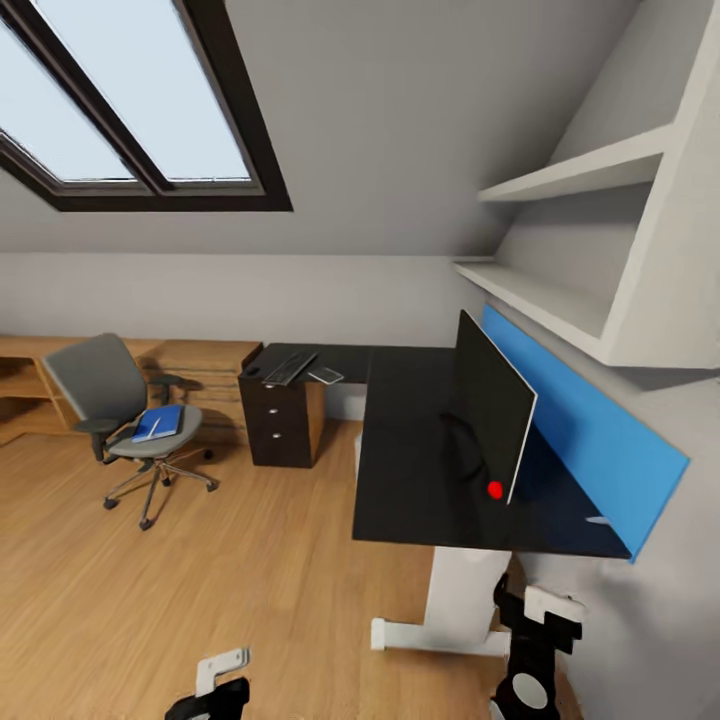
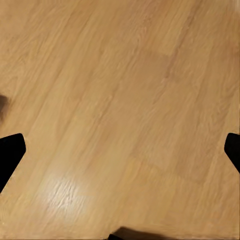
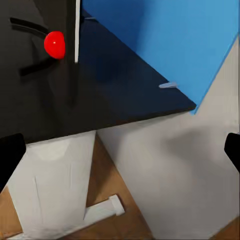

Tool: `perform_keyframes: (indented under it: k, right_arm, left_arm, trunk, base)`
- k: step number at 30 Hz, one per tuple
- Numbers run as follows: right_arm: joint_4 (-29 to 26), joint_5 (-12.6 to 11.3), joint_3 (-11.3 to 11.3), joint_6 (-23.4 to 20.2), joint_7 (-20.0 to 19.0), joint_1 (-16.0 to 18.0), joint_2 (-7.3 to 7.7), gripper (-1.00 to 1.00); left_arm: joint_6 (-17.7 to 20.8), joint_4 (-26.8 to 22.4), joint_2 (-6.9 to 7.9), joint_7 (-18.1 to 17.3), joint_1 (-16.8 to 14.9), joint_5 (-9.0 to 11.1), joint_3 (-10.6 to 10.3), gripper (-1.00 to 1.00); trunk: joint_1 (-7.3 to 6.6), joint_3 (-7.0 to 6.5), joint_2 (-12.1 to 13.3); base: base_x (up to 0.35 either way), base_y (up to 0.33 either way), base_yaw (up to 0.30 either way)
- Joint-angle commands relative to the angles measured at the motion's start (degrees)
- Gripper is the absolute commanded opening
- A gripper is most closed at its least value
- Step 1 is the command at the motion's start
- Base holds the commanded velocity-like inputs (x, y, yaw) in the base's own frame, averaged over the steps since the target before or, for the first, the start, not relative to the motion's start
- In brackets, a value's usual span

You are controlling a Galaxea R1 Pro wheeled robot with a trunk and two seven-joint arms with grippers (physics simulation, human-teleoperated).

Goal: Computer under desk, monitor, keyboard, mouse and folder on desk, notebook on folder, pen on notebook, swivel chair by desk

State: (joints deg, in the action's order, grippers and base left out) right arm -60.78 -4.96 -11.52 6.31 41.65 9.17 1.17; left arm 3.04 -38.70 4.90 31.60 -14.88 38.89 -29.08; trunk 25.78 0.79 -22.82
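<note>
The folder (image 1: 158, 422) is seen lying on the swivel chair (image 1: 128, 415) at ten o'clock, well apart from the desk (image 1: 420, 470); thin, light and probably slippery, it is best pinched at an overhanging edge; both claws are spread open, empty.

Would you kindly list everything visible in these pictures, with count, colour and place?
desk: one, black top, blue back panel, along the right wall.
monitor: one, black, standing on the desk.
keyboard: one, dark, on the desk's far wing.
small flat device: one, pale, beside the keyboard.
drawer unit: one, black, under the far wing.
swivel chair: one, grey, on the floor at left.
folder: one, blue, on the chair seat.
wall shelves: two, white, above the desk.
skylight: one, dark-framed.
left gripper: jaws open, over bare floor.
right gripper: jaws open, near the desk corner.
</note>
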Motion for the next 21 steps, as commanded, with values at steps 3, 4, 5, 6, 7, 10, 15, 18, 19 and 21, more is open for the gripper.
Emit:
perform_keyframes:
  k: [3,4,5,6,7,10,15,18,19,21]
  right_arm:
    - [4.5,-0.4,-0.3,4.9,0.3,-1.1,-0.69,1.00]
    - [5.6,-0.4,-0.3,5.9,0.3,-1.2,-0.83,1.00]
    - [6.7,-0.4,-0.3,6.8,0.2,-1.3,-0.97,1.00]
    - [7.8,-0.4,-0.3,7.6,0.2,-1.4,-1.10,1.00]
    - [10.0,-0.4,-0.3,9.3,0.1,-1.5,-1.30,1.00]
    - [14.7,-0.4,-0.6,12.9,-0.2,-1.6,-1.76,1.00]
    - [21.8,-0.4,-0.9,18.1,-1.6,-1.7,-2.34,1.00]
    - [27.0,-0.4,-0.8,22.2,-5.5,-1.7,-3.24,1.00]
    - [31.8,-0.4,-0.7,25.6,-9.8,-1.6,-3.63,1.00]
    - [33.0,-0.4,-0.7,26.5,-11.2,-1.6,-3.71,1.00]
  left_arm:
    - [-1.0,2.0,-0.02,0.0,-0.1,0.2,-2.6,1.00]
    - [-1.1,2.3,-0.03,-0.2,-0.1,0.2,-2.9,1.00]
    - [-1.2,2.5,-0.04,-0.3,-0.1,0.2,-3.1,1.00]
    - [-1.3,2.8,-0.04,-0.5,-0.1,0.2,-3.3,1.00]
    - [-1.4,3.5,-0.05,-0.9,-0.1,0.3,-3.5,1.00]
    - [-1.6,6.0,-0.17,-2.5,-0.1,0.2,-3.9,1.00]
    - [-1.7,9.3,-0.39,-6.6,-0.1,0.4,-4.0,1.00]
    - [-1.7,10.7,-1.11,-7.9,-0.1,0.4,-4.0,1.00]
    - [-1.9,11.8,-2.07,-8.2,-0.1,0.3,-4.0,1.00]
    - [-3.0,12.4,-2.25,-8.3,-0.1,0.3,-4.0,1.00]
  trunk:
    - [0.00,0.07,-0.1]
    - [0.00,0.07,-0.1]
    - [0.00,0.07,-0.1]
    - [0.00,0.07,-0.1]
    - [0.00,0.07,-0.1]
    - [0.00,0.07,-0.1]
    - [0.00,0.07,-0.1]
    - [0.00,0.07,-0.1]
    - [0.00,0.07,-0.1]
    - [0.00,0.07,-0.1]
  base:
    - [-0.301,0.188,0.000]
    - [-0.298,0.193,0.000]
    - [-0.297,0.195,0.000]
    - [-0.296,0.196,0.000]
    - [-0.295,0.197,0.000]
    - [-0.294,0.201,0.000]
    - [-0.257,0.234,0.000]
    - [-0.121,0.297,0.008]
    - [0.059,0.322,0.198]
    - [0.102,0.318,0.225]
